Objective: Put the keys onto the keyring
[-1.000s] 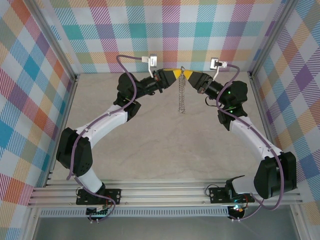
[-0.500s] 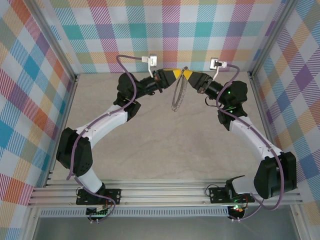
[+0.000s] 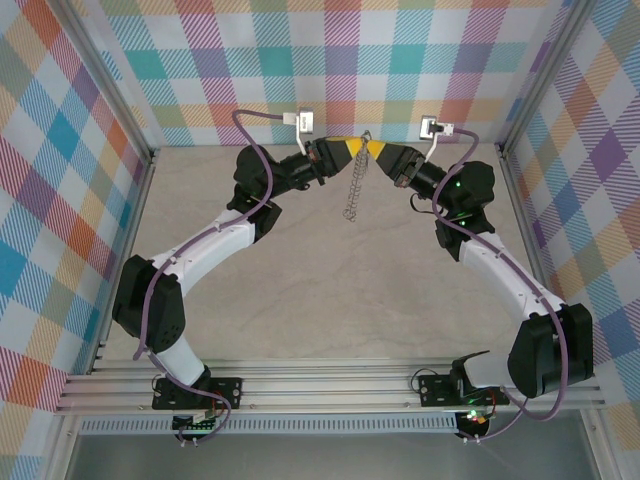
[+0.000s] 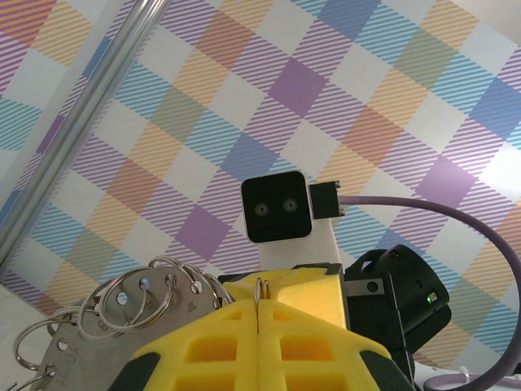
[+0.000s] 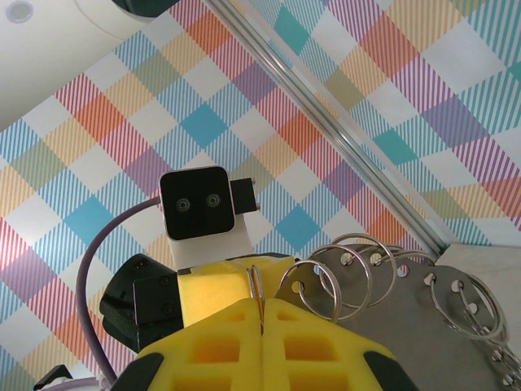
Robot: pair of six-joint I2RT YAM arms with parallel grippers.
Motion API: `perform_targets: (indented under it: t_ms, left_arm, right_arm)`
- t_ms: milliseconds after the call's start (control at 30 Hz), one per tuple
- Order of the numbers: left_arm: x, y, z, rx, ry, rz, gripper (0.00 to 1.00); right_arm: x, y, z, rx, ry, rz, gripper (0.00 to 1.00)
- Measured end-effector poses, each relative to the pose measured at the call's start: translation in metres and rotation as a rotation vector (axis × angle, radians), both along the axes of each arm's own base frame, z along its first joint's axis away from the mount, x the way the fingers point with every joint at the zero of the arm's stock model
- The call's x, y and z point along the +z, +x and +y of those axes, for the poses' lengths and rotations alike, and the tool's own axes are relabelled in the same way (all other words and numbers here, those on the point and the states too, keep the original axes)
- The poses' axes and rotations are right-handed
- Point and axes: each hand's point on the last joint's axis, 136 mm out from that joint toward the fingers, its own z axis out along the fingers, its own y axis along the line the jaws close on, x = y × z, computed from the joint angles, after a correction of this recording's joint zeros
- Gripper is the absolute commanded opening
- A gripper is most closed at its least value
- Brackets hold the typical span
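Left gripper [image 4: 258, 319]: yellow fingers pressed together, with a thin wire loop of the keyring [image 3: 354, 186] nipped in the seam between them.
Right gripper [image 5: 262, 322]: yellow fingers likewise closed flat against each other, pinching a thin wire loop at the seam.
Tip relation: in the top view the two yellow tips meet nose to nose near the back wall, the left one coming from the left and the right one from the right. Whether they touch or sit just apart cannot be told.
Keyring location: held where the two tips meet. Its body hangs away from them over the table [image 3: 330, 300], between the two forearms.
Keyring look, top view: a narrow dark strip with a silvery, chain-like fringe.
Keyring look, wrist views: flat grey metal with small holes near its edge and a silvery split ring [image 5: 352, 269] through each hole. The rings overlap one another.
Keyring axis: seen almost edge-on from above. The long axis runs from the fingertips toward the near edge of the table, with the lower end leaning slightly left.
Ring side: left of the fingers in the left wrist view, right of them in the right wrist view.
Opposite hardware: each wrist view faces the other arm's black square camera [image 4: 277, 209] on a white mount, just above the far yellow fingers.
Surround: plaid walls [image 3: 400, 60] on three sides.
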Motion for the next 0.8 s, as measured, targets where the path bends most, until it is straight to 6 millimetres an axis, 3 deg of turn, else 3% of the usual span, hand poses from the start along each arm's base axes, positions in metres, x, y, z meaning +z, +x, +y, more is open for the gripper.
perform_targets:
  t_ms: [100,167,400,533,800]
  left_arm:
    - [0.0,0.0,0.0,0.0,0.0,0.0,0.0]
    - [0.0,0.0,0.0,0.0,0.0,0.0,0.0]
    - [-0.0011,-0.0006,-0.0008,-0.005,0.004,0.003,0.0]
    - [-0.0007,-0.001,-0.0006,-0.005,0.004,0.002,0.0]
    - [-0.0013,-0.0013,-0.0007,-0.006,0.009,0.004,0.0]
  right_arm:
    - [0.0001,-0.0002,0.0002,0.001,0.0,0.0,0.02]
    - [0.0,-0.0002,0.0002,0.001,0.0,0.001,0.14]
    - [-0.0003,-0.0021,0.0027,0.01,-0.002,0.0,0.11]
    - [-0.0014,-0.0017,0.003,0.01,-0.004,0.005,0.0]
    - [-0.0017,-0.0015,0.0032,0.008,-0.007,0.002,0.0]
